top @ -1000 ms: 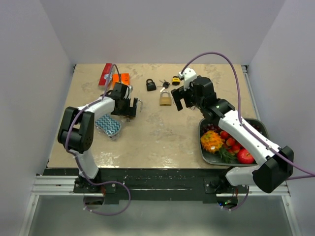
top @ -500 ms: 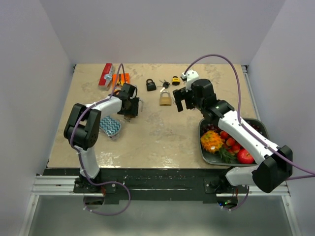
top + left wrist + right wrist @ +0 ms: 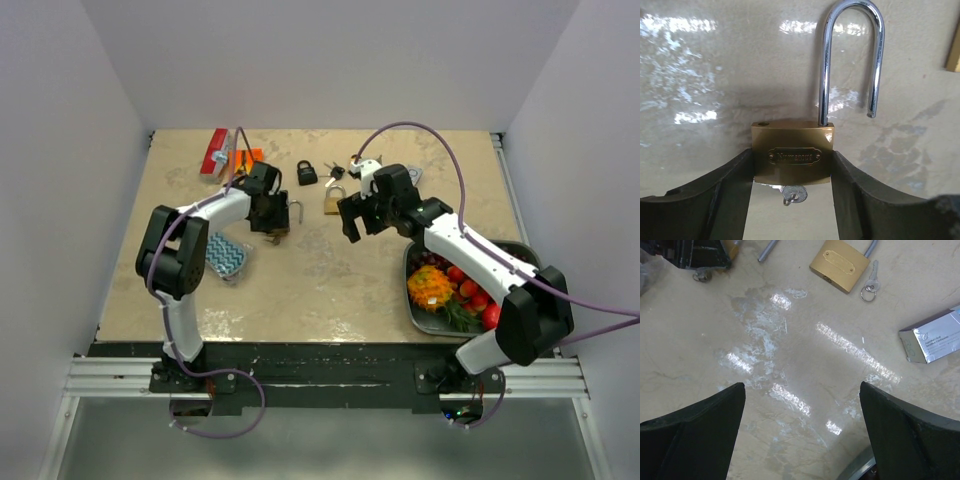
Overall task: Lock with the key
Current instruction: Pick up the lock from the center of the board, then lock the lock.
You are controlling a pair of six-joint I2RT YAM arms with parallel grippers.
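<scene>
The brass padlock lies flat on the table, left of centre and toward the far half. Its steel shackle is sprung open and points toward the far side of the table. It is likely dense, rigid and smooth-sided, so it could slip or twist in a light pinch. The best hold is across the two narrow sides of the body, which leaves the shackle and the keyway clear. A small key hangs at the base of the body. It is half hidden, so I cannot be sure it is fully seated.

The left gripper is partly closed, with its fingers flush against both sides of the body. That arm is folded at the elbow with the wrist low over the table.

The right gripper hovers just right of the padlock with its jaws spread wide and nothing between them. A second brass padlock lies just beyond it.
</scene>
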